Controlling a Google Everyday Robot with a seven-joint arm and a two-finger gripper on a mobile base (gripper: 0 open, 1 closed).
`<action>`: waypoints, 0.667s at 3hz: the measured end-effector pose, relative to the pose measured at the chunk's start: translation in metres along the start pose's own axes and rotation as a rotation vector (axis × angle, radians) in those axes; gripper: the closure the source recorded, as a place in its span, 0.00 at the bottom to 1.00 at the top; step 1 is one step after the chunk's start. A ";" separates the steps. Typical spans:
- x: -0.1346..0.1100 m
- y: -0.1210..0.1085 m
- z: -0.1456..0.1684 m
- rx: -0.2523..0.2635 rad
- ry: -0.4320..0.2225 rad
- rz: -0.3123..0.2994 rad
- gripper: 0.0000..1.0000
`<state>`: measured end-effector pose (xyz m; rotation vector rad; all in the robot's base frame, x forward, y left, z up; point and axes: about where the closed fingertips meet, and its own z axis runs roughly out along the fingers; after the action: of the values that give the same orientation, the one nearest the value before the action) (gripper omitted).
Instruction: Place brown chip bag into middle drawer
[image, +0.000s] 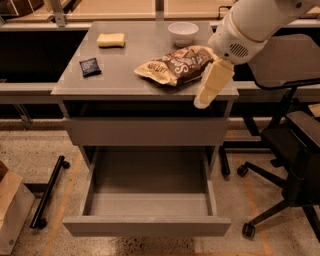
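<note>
Nearest the camera, at 6 o'clock, the middle drawer (147, 226) is pulled fully out; its grey box is seen from above with nothing lying in it. To its 9 o'clock a black wheeled bar (47, 192) is laid on the speckled floor, and to its 3 o'clock an office chair (300, 145) is parked. Directly above the open drawer a closed grey drawer front (145, 131) is set under the tabletop (120, 75).

The brown chip bag (175, 65) is laid flat on the tabletop, toward its right edge. The white arm is brought in from 1 o'clock and angled down toward 7 o'clock, so that the cream gripper (205, 97) is hung over the table's front right corner, at the bag's 4 o'clock and just beside its end. The gripper is open; the bag is not lifted by it.

Farther back, a small dark packet (90, 66) is placed at the bag's 9 o'clock, a yellow block (110, 40) at 10 o'clock, and a white bowl (183, 31) at 12 o'clock.
</note>
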<state>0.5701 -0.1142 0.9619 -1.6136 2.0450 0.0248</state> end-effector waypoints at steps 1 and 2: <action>-0.010 -0.008 -0.008 0.020 -0.021 -0.006 0.00; -0.017 -0.014 -0.002 0.036 -0.068 0.010 0.00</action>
<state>0.5844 -0.1033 0.9753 -1.5595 1.9916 0.0455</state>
